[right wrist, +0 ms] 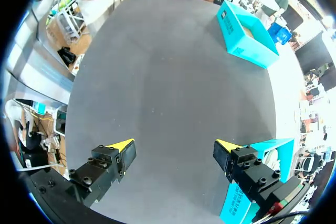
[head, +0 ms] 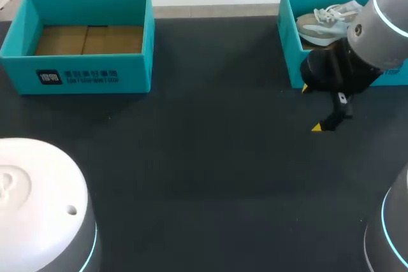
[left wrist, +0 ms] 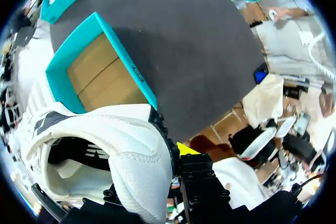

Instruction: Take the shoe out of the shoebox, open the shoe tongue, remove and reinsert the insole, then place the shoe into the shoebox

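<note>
The bench (head: pixel 210 157) was a broad, flat surface covered in a dark charcoal, matte material with faint pale specks. Light fell on it evenly from above, leaving only soft shadows. Its far edge ran straight across the head view.

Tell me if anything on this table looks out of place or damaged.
Nothing looks damaged or spilled. The one oddity: a white sneaker with dark stripes is held up in the left gripper, near the empty teal cardboard shoebox, seen close up in the left wrist view.
</note>
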`<state>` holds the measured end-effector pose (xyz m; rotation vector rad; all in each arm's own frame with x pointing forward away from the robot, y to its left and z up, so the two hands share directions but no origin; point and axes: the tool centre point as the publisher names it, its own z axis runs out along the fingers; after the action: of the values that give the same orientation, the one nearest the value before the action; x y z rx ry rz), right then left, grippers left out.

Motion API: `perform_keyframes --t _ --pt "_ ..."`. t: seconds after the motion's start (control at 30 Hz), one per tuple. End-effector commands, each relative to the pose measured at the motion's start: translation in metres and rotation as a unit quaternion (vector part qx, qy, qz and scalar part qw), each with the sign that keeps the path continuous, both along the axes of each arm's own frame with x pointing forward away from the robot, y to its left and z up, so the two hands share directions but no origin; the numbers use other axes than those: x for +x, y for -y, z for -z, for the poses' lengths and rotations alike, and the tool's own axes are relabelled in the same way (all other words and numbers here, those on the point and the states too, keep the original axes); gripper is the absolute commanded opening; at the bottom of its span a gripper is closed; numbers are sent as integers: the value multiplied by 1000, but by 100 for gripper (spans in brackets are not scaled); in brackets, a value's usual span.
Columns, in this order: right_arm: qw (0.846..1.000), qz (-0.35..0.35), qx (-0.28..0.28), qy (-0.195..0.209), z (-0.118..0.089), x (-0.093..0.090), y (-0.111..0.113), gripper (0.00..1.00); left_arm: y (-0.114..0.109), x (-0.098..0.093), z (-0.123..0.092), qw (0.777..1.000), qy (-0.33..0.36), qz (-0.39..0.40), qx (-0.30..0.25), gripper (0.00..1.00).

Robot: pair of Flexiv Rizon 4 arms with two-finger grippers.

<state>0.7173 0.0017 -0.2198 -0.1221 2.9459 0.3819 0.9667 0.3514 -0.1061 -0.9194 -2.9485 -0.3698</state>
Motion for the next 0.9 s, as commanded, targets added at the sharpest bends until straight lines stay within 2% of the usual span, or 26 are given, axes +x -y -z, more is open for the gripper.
perform_keyframes --t 0.03,0.7,0.83,0.9 --pt "1000 1 -1 0 1 0 -1 100 1 1 0 956 -10 285 75 0" --pt "1000 1 -1 0 1 0 -1 100 1 1 0 956 -10 285 75 0" --pt "1000 1 -1 0 1 0 -1 100 13 22 5 953 18 294 74 0" --pt "1000 1 -1 0 1 0 -1 100 20 33 8 948 26 313 55 0"
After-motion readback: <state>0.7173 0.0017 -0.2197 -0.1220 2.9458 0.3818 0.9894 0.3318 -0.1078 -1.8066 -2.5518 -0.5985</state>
